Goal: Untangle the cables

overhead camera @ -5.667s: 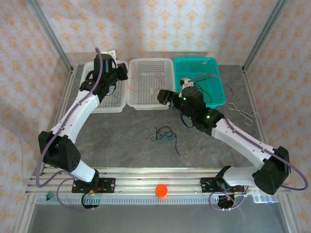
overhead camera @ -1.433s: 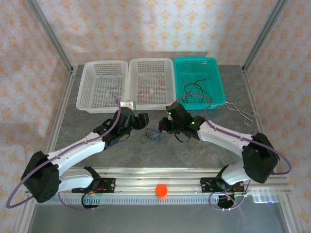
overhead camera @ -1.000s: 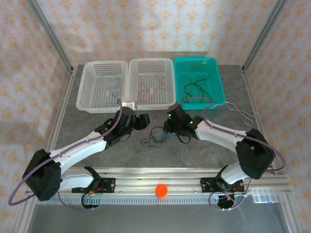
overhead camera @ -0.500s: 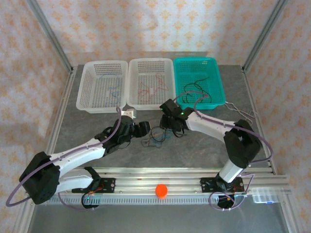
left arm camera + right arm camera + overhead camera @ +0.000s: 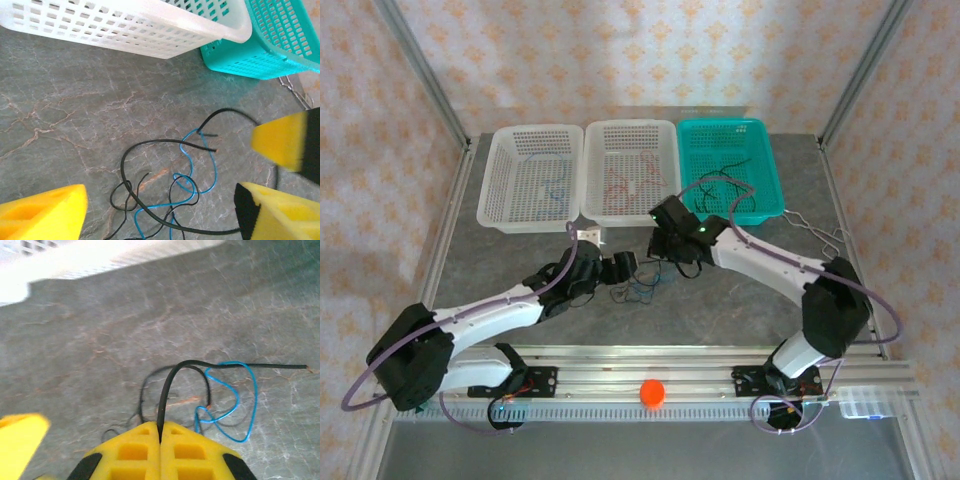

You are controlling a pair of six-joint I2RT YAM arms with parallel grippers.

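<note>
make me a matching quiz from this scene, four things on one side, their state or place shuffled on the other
1 left gripper
2 right gripper
3 teal basket
4 forceps

A shut on the black cable
B at the far edge, beside a white basket
C open
D lying on the table

Pairs: 1-C, 2-A, 3-B, 4-D

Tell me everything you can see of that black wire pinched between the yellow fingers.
The black wire is thin, glossy and flexible. The shut right gripper holds it pinched in its yellow jaws. From there it arches over and runs straight toward the right of the wrist view across the grey marbled table, ending in a bare coppery tip. It crosses the top of a looped blue wire.
</note>
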